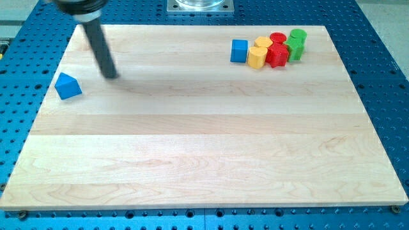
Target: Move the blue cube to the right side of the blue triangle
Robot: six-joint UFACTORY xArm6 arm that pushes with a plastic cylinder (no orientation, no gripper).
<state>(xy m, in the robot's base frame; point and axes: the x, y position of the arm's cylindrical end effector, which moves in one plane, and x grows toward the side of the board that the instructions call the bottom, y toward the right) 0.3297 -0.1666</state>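
You are looking at a lab bench setup: a pale wooden surface [192, 147] bolted flat onto a blue perforated metal breadboard [377, 70], with a machined metal mounting plate [199, 6] at the view's top edge.

A single camera looks down at a slant on the wooden board [204, 140] from its near edge, high enough to take in almost the whole board and the blue perforated table [377, 76] around it. The far edge lies at the view's top, where a metal base [200, 6] is cropped.
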